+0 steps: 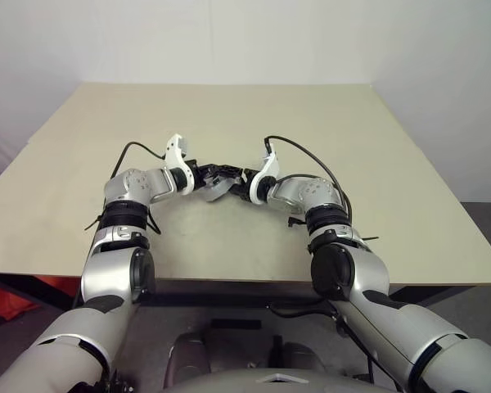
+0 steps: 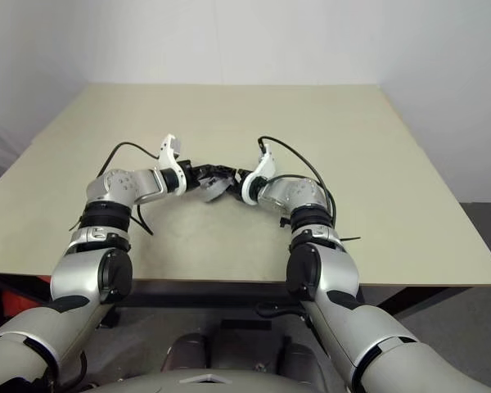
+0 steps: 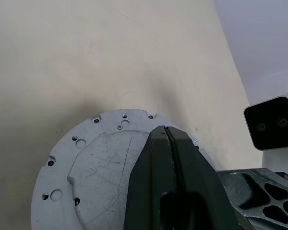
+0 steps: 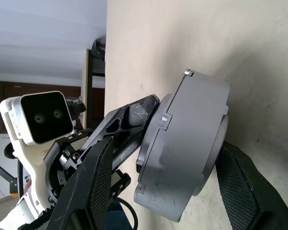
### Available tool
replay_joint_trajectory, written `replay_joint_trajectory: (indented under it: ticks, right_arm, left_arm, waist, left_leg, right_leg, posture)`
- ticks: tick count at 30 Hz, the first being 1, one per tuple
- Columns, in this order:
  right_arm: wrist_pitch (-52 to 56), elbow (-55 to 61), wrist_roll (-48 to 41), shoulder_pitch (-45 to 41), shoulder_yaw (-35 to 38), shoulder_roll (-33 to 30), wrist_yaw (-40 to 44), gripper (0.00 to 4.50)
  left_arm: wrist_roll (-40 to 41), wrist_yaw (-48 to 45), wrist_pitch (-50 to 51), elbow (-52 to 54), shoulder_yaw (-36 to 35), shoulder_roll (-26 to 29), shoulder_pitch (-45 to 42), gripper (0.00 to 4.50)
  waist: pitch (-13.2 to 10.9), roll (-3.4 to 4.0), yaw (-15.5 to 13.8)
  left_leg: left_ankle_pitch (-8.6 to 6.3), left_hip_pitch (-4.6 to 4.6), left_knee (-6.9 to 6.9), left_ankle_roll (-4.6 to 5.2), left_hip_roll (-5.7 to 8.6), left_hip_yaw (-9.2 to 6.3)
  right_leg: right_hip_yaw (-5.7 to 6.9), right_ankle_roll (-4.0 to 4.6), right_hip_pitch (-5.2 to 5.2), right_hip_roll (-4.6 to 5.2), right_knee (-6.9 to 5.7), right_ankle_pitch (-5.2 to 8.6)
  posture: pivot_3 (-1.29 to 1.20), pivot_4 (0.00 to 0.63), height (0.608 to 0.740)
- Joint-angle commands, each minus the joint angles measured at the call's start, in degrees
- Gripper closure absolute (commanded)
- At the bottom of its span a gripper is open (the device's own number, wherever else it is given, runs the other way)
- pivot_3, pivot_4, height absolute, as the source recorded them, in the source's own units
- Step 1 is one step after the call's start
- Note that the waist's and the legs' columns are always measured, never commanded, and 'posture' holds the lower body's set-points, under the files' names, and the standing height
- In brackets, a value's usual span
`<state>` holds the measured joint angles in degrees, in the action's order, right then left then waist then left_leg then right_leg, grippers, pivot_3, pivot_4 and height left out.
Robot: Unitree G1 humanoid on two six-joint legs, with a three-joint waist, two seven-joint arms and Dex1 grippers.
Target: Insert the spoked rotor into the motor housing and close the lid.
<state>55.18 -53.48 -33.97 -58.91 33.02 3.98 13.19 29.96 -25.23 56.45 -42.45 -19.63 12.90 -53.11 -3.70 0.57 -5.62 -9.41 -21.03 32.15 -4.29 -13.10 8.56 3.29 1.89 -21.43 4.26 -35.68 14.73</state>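
The motor housing, a thick grey round body, hangs just above the table between my two arms. The lid, a pale disc with small holes, lies flush against one face of it. My left gripper is shut and rests against the lid's face. My right gripper straddles the housing. One of its fingers rests against the housing's back. The other finger stands a short gap off the lid side. The spoked rotor is hidden.
The beige table stretches wide on all sides of the two hands, with its front edge close below my elbows. A pale wall stands behind it. Something orange-red lies on the floor under the table's left front corner.
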Motion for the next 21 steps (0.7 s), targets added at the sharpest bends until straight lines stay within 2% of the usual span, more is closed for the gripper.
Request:
replay_joint_trajectory:
  ticks: [1, 14, 21]
  right_arm:
    - [-1.41, 0.79, -2.18, -2.66, -0.36, 0.04, 1.53, 1.27]
    - [-3.31, 0.11, -1.05, -2.46, -1.07, -0.71, 0.48, 1.27]
    - [-3.66, 0.09, -1.14, -2.51, -1.29, -1.12, 0.33, 1.27]
  left_arm:
    - [-0.53, -0.03, 2.11, -2.25, 1.17, -0.62, 1.31, 4.50]
    - [-0.81, -0.02, 1.75, -2.41, 1.18, -0.85, 1.57, 4.50]
    - [4.19, 1.11, 1.23, -6.94, -7.34, -1.12, 1.11, 4.50]
  waist:
    - [0.00, 0.00, 0.00]
    - [0.00, 0.00, 0.00]
    - [0.00, 0.00, -0.41]
  left_leg:
    - [0.00, 0.00, 0.00, 0.00, 0.00, 0.00]
    - [0.00, 0.02, 0.00, 0.00, 0.00, 0.00]
    - [0.00, 0.01, 0.01, 0.00, 0.05, -0.01]
  right_leg:
    - [0.00, 0.00, 0.00, 0.00, 0.00, 0.00]
    - [0.00, 0.00, 0.01, 0.00, 0.00, 0.00]
    - [0.00, 0.00, 0.03, 0.03, 0.00, 0.00]
  posture:
    - [0.00, 0.000, 0.740]
    - [0.00, 0.000, 0.740]
    - [0.00, 0.000, 0.740]
